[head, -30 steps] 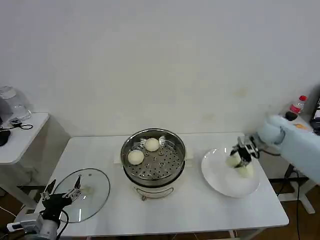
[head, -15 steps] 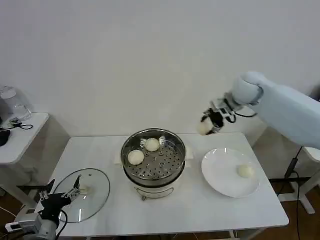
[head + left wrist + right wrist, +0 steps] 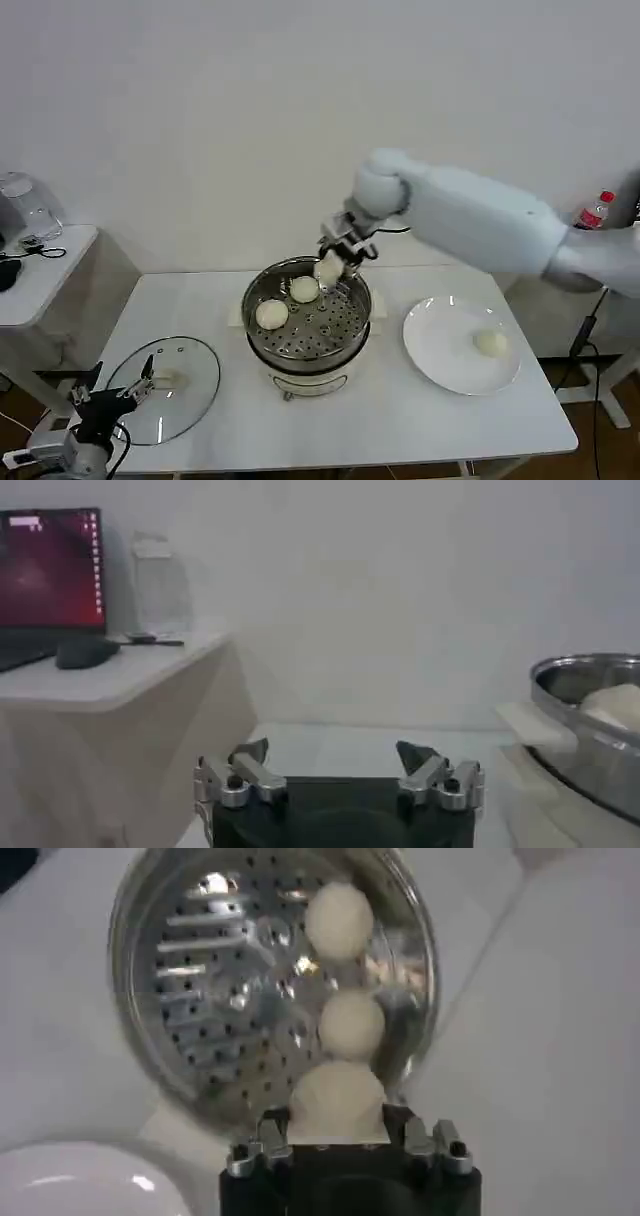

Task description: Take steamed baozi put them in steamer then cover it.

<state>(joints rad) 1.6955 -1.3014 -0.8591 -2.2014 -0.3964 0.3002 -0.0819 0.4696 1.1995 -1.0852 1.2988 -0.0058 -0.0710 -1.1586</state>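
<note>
Right gripper [image 3: 335,262] clamps small creamy-white round bun [image 3: 328,270], centre frame, above far rim of shiny round steel steamer [image 3: 306,345]; bare perforated tray lies nearer-right. Left gripper [image 3: 340,770] spread wide, lower left.

Right gripper [image 3: 333,262] clamps baozi [image 3: 329,269] above steamer [image 3: 306,313] rim; 2 inside, 1 on plate [image 3: 450,352].

**Legible text, labels, brands, numbers, signs**

None readable. Monitor screen [image 3: 52,572] on the side desk: reddish display with a few small marks at top left and down the right edge, too small to make out. Bottle [image 3: 594,211] with red cap at the right edge: label present, wording indistinct. Steamer [image 3: 306,312], plate [image 3: 440,350], cover [image 3: 165,388]: no markings visible.
</note>
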